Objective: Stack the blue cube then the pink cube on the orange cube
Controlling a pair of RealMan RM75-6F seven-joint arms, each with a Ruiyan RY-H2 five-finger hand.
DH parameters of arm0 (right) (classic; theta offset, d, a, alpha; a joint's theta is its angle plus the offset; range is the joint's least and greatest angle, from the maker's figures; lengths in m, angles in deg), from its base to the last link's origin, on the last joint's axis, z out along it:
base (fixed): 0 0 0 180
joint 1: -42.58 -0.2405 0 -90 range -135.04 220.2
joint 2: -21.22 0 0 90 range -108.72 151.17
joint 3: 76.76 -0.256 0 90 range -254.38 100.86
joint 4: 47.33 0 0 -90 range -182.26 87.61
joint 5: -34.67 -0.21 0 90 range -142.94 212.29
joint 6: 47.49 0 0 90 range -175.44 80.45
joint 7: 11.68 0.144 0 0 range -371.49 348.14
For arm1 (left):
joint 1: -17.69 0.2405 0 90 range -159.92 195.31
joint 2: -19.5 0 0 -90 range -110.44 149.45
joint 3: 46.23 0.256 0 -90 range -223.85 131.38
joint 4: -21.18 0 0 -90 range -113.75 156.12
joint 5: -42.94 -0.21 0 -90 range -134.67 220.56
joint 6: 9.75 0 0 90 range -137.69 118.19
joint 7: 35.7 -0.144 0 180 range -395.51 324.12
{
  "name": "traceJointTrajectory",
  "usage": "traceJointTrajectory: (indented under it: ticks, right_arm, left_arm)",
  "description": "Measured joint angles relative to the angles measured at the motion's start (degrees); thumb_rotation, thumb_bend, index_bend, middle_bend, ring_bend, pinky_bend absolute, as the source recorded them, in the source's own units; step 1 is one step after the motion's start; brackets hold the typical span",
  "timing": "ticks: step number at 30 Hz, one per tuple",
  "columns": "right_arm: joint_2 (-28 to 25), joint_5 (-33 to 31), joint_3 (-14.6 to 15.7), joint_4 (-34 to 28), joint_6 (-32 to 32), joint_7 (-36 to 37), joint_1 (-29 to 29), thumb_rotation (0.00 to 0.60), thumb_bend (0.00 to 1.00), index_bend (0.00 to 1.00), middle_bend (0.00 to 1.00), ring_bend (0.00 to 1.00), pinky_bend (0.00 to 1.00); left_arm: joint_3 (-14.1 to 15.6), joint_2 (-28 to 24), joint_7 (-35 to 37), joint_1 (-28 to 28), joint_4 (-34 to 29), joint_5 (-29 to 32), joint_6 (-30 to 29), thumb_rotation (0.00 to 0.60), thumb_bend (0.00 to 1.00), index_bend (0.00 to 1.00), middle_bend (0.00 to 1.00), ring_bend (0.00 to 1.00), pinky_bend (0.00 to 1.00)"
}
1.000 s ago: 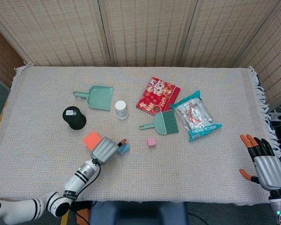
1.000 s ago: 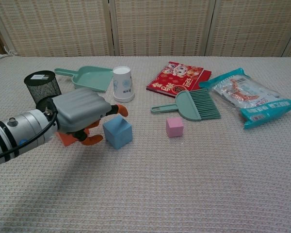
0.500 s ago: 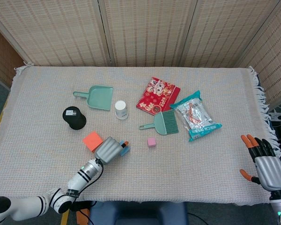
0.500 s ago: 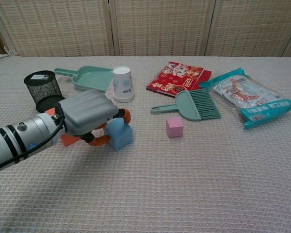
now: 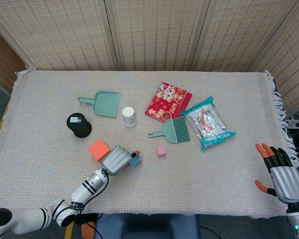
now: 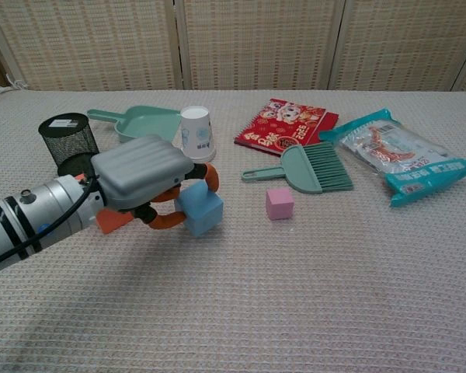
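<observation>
The blue cube [image 6: 199,209] sits tilted in the grip of the left hand [image 6: 144,179], its orange fingertips [image 6: 211,176] curled round the cube's top and near side. In the head view the cube [image 5: 135,159] shows just past the hand [image 5: 117,160], toward the table's front edge, left of middle. The orange cube [image 5: 98,149] lies just behind the hand, mostly hidden by it in the chest view. The pink cube [image 6: 279,203] rests alone to the right, near the brush [image 6: 304,169].

The right hand [image 5: 282,175] hangs off the table's front right corner, fingers spread, holding nothing.

Further back stand a black mesh cup [image 6: 68,141], a dustpan [image 6: 144,124], a paper cup [image 6: 196,134], a red booklet [image 6: 286,122] and a snack bag [image 6: 404,157] toward the right edge.
</observation>
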Motion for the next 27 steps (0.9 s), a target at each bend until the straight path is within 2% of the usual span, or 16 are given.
traceJointTrajectory:
  ticks: [8, 16, 21, 27]
  right_arm:
    - [0.04, 0.17, 0.10, -0.02, 0.04, -0.20, 0.04, 0.600, 0.09, 0.00, 0.00, 0.00, 0.00]
    - [0.29, 0.28, 0.25, -0.12, -0.27, -0.86, -0.08, 0.600, 0.09, 0.00, 0.00, 0.00, 0.00]
    - [0.47, 0.10, 0.28, -0.28, -0.24, -1.44, 0.01, 0.600, 0.09, 0.00, 0.00, 0.00, 0.00]
    - [0.84, -0.65, 0.05, -0.23, -0.68, -2.20, -0.16, 0.600, 0.09, 0.00, 0.00, 0.00, 0.00]
  left_arm:
    - [-1.60, -6.78, -1.31, 1.04, -11.05, 4.59, 0.78, 0.600, 0.36, 0.47, 1.00, 1.00, 1.00]
    - [-3.00, -20.66, -7.45, 2.10, -24.87, 14.67, 3.64, 0.600, 0.36, 0.48, 1.00, 1.00, 1.00]
    - [-2.88, -25.67, -8.53, 2.60, -26.73, 18.65, 5.15, 0.600, 0.36, 0.48, 1.00, 1.00, 1.00]
    - [-2.23, -27.77, -2.75, 2.22, -25.64, 17.52, 8.20, 0.600, 0.36, 0.48, 1.00, 1.00, 1.00]
